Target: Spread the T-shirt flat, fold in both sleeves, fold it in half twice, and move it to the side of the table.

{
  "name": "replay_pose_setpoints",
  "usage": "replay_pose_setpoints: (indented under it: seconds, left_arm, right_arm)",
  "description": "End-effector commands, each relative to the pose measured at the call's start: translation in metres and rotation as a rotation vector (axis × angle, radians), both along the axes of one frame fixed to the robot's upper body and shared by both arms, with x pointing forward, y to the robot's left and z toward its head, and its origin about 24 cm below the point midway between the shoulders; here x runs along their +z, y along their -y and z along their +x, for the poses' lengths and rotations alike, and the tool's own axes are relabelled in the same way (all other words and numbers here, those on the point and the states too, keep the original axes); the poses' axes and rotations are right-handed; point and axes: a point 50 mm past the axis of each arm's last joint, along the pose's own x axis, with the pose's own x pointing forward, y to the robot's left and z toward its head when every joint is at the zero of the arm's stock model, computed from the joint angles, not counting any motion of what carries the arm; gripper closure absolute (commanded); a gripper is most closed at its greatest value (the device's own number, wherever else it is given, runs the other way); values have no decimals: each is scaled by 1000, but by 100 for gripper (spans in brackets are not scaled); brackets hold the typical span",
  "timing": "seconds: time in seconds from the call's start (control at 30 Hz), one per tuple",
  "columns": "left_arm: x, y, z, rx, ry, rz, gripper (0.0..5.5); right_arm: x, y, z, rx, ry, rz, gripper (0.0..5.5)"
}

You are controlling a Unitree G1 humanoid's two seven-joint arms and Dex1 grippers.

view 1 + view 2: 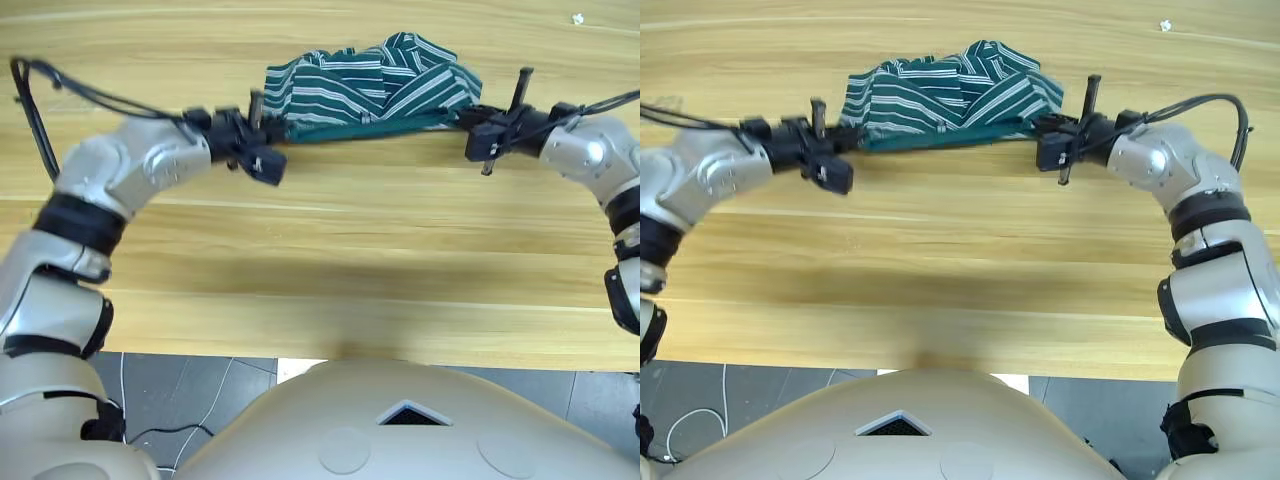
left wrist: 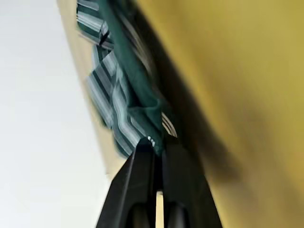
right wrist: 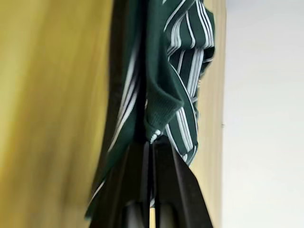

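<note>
A dark green T-shirt with white stripes (image 1: 370, 85) lies bunched on the far middle of the wooden table (image 1: 330, 260), its near edge pulled into a straight line. My left gripper (image 1: 272, 128) is shut on the left end of that edge, seen close in the left wrist view as the T-shirt (image 2: 123, 109) pinched in the left gripper (image 2: 154, 145). My right gripper (image 1: 462, 118) is shut on the right end, where the right wrist view shows the T-shirt (image 3: 175, 80) clamped in the right gripper (image 3: 151, 140).
Bare wood stretches from the shirt to the table's near edge (image 1: 300, 352). A small white scrap (image 1: 577, 18) lies at the far right. Dark floor with a cable (image 1: 190, 415) shows below the table.
</note>
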Motion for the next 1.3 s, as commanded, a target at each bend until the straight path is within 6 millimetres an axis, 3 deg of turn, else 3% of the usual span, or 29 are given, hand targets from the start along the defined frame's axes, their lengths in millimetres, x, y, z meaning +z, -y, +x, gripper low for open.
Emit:
replay_pose_setpoints:
  seconds: [0.03,0.17,0.3,0.37,0.43,0.57,0.77,0.87,1.0,1.07,1.2,1.3]
  left_arm:
    - [51,-11,-54,56,83,-85,549]
    - [54,-12,-87,64,67,-59,549]
    - [58,1,-129,16,-58,-65,549]
    - [52,4,-143,8,-138,-52,549]
    - [44,5,-152,14,-204,-37,549]
    - [31,4,-168,17,-347,1,477]
    - [19,-7,-171,39,-426,87,386]
    - [18,-5,-176,21,-475,69,336]
    - [27,-2,-172,24,-494,2,281]
    - [33,-4,-157,54,-489,-68,245]
    - [43,-11,-122,116,-475,-167,186]
    - [48,-21,-72,220,-199,-121,143]
  right_arm:
    - [53,17,-18,-26,-58,258,550]
    - [35,7,-64,64,-267,264,550]
    - [19,-1,-132,142,-519,76,550]
    - [17,-7,-154,173,-595,17,550]
    - [16,-11,-163,181,-629,-9,550]
    - [12,-9,-169,148,-676,-65,550]
    - [5,-11,-167,110,-702,-70,550]
    - [5,-10,-171,97,-760,-58,490]
    - [16,-17,-178,138,-862,53,454]
    - [27,-22,-177,168,-939,169,454]
    - [36,-23,-170,191,-971,227,454]
    - [32,-22,-142,110,-820,198,454]
